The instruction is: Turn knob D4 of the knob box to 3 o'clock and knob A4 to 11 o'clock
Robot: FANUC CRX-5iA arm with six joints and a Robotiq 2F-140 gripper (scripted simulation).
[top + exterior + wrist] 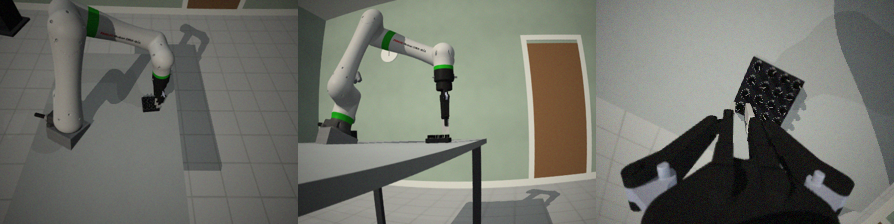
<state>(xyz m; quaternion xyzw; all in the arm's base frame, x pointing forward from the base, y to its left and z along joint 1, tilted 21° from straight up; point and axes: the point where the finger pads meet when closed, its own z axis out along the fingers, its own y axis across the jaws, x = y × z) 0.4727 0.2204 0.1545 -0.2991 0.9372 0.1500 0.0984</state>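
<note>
While the knob box (769,92) sits flat near the counter (377,156) edge, the pincer (739,116) hovers above one corner.
Narrowly parted fingers grip nothing; judged best: descend straight, centre both pads around that corner knob before twisting.

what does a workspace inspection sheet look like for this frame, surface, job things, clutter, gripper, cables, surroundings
surface: grey table on dark legs.
job's things: black knob box stands flat near the table's far edge; knob positions too small to read.
clutter: nothing seen.
grippers: gripper points straight down above the box's edge, fingers nearly shut, nothing between them.
cables: nothing seen.
surroundings: arm base on the table, green wall, brown door, tiled floor.
</note>
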